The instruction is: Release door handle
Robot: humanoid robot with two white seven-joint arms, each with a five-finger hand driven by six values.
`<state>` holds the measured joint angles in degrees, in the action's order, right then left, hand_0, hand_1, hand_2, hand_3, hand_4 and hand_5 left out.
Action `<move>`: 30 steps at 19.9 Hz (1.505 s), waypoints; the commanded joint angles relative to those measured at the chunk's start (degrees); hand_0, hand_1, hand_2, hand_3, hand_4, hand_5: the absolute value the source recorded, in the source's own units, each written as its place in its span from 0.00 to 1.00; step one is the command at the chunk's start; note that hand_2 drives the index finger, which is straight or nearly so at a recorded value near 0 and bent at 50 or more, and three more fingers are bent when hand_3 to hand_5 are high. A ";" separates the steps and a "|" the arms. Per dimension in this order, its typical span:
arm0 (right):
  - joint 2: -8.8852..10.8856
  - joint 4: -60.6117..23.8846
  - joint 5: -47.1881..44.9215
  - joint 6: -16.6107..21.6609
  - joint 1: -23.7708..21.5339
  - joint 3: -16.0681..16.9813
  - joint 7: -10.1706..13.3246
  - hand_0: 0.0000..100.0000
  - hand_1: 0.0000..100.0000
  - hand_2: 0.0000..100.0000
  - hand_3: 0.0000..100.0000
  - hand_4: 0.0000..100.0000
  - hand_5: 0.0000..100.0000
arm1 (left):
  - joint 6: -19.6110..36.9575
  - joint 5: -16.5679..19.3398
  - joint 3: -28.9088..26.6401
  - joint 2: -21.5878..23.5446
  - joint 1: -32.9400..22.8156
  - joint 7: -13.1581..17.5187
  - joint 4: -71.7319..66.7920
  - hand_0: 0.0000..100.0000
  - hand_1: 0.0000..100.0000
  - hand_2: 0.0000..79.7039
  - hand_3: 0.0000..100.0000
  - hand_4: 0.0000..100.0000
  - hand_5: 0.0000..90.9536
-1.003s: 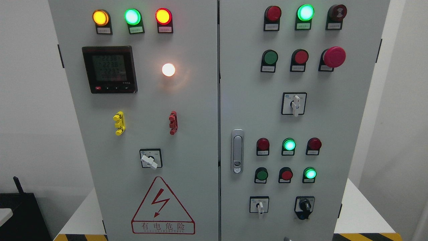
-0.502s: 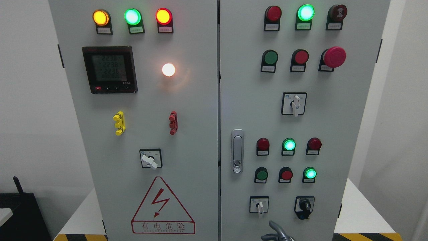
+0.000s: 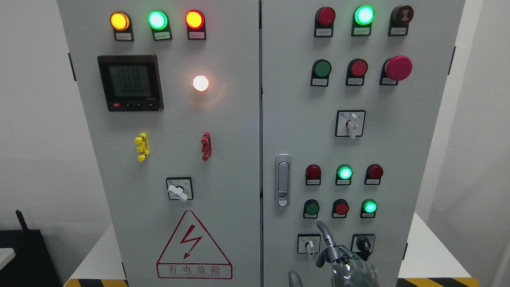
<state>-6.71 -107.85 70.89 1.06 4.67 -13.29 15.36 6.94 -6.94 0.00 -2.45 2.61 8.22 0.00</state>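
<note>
The silver door handle [image 3: 283, 179] lies flush and upright near the left edge of the grey cabinet's right door [image 3: 402, 151]. My right hand [image 3: 335, 255] comes up from the bottom edge, below and to the right of the handle and apart from it. Its index finger [image 3: 323, 231] points up in front of the lower switches, the thumb [image 3: 295, 278] stands out to the left, and it holds nothing. The left hand is out of view.
The right door carries lamps, push buttons, a red mushroom stop button [image 3: 397, 67] and rotary switches [image 3: 350, 124]. The left door [image 3: 231, 159] has a meter [image 3: 130, 83], lamps, a switch [image 3: 179, 189] and a warning triangle [image 3: 194, 247]. The cabinet stands on a white platform [image 3: 428, 251].
My right hand has risen from the bottom edge into view, its index finger now reaching up level with the lower switches. The handle and doors have not moved.
</note>
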 commanded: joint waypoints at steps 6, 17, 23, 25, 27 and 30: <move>-1.02 7.21 8.39 -5.46 6.83 -5.87 -3.84 0.25 0.26 0.00 1.00 1.00 1.00 | 0.01 0.00 -0.62 -0.01 0.03 -0.05 -0.97 0.12 0.39 0.00 0.00 0.00 0.00; -1.02 11.26 8.74 -8.61 11.76 -6.22 -6.04 0.26 0.25 0.00 1.00 1.00 1.00 | 0.01 0.00 -0.62 -0.01 0.03 -0.05 -0.97 0.12 0.39 0.00 0.00 0.00 0.00; -1.11 11.00 8.83 -9.85 11.58 -6.04 -6.05 0.27 0.25 0.00 1.00 1.00 1.00 | 0.01 0.00 -0.62 -0.01 0.03 -0.05 -0.97 0.12 0.39 0.00 0.00 0.00 0.00; -1.02 11.00 8.83 -10.46 11.67 -5.95 -6.05 0.27 0.25 0.00 1.00 1.00 1.00 | 0.01 0.00 -0.62 -0.01 0.03 -0.05 -0.97 0.12 0.39 0.00 0.00 0.00 0.00; -1.02 11.00 8.83 -10.56 11.67 -5.78 -6.05 0.27 0.25 0.00 1.00 1.00 1.00 | 0.01 0.00 -0.62 -0.01 0.03 -0.05 -0.97 0.12 0.39 0.00 0.00 0.00 0.00; -1.02 11.00 8.83 -10.64 11.76 -5.60 -6.14 0.27 0.25 0.00 1.00 1.00 1.00 | 0.09 0.00 -0.62 -0.01 -0.06 -0.05 -0.97 0.12 0.39 0.00 0.00 0.00 0.00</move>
<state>-7.68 -97.93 79.64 -9.40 16.16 -18.83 9.26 6.92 -6.94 0.00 -2.46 2.64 8.22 0.00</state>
